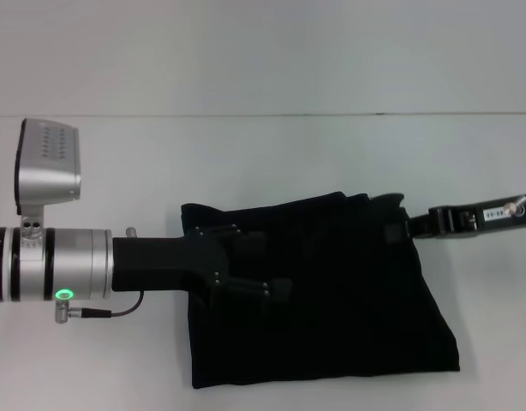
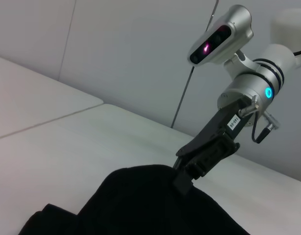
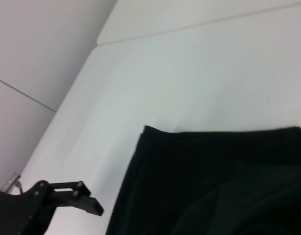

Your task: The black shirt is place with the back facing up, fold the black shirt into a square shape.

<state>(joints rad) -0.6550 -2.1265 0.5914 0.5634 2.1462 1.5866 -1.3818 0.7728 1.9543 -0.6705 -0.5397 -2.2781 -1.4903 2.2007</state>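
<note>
Head view, shirt: the large matte black fabric shirt lies on the plain white surface, already gathered into a rough rectangle, with the near right corner splayed out past the rest.
Shirt edges: layered hems show along the far edge, so by my reading at least one fold is already in; the outline is not yet square.
Left end effector: the black jointed left end effector reaches in from the left, over the shirt's left portion, its fingers apart with dark cloth under them; whether they touch the fabric cannot be told, black on black.
Likely reason: placed there, it can either pin the layers flat or take the left edge for the next fold.
Right end effector: the black right end effector comes in from the right at the shirt's far right corner; the left wrist view shows its tip meeting a raised hump of cloth, apparently closed on that corner.
Likely reason: holding the corner lets that arm carry or tension the edge.
Risk: soft cloth may slip and skew the layers.
</note>
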